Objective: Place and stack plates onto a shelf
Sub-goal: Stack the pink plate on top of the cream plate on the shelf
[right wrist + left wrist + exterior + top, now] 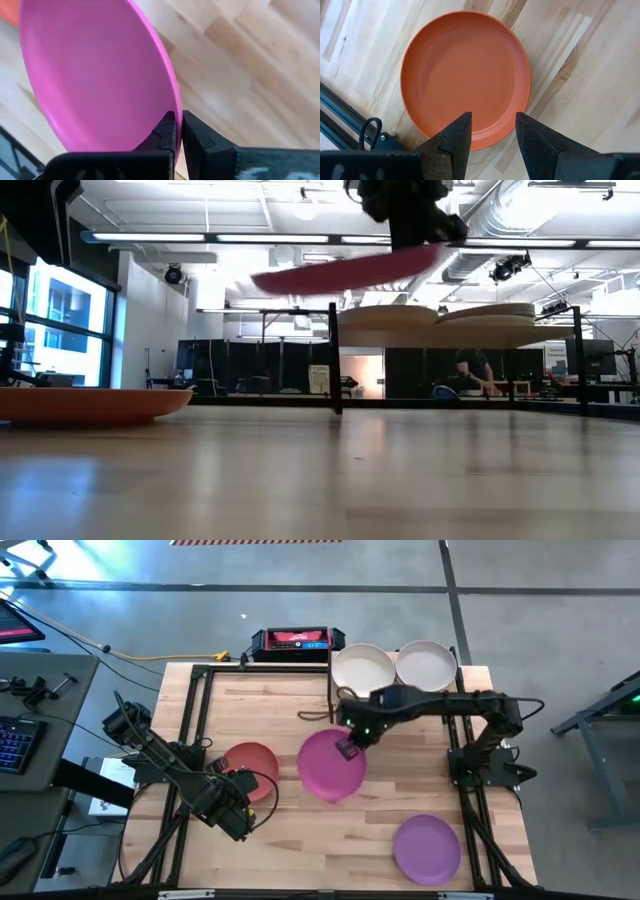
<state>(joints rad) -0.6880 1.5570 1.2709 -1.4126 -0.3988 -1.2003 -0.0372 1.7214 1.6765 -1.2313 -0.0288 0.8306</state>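
My right gripper is shut on the magenta plate, which hangs in the air over the middle of the table, seen high in the low view. My left gripper is open and hovers above the near rim of the orange-red plate, which lies flat on the table at the left. Two off-white plates sit side by side on the shelf at the far edge. A purple plate lies on the table at the near right. My right gripper pinches the magenta plate's rim between its two fingers, one finger on the inner face and one on the outer. The plate is lifted clear of the table and tilted, its free side drooping toward the left.
Black metal frame rails run along the table's left and right sides. A black and red device sits past the far edge. Bare wood lies between the orange-red and purple plates. A person shows in the room behind.
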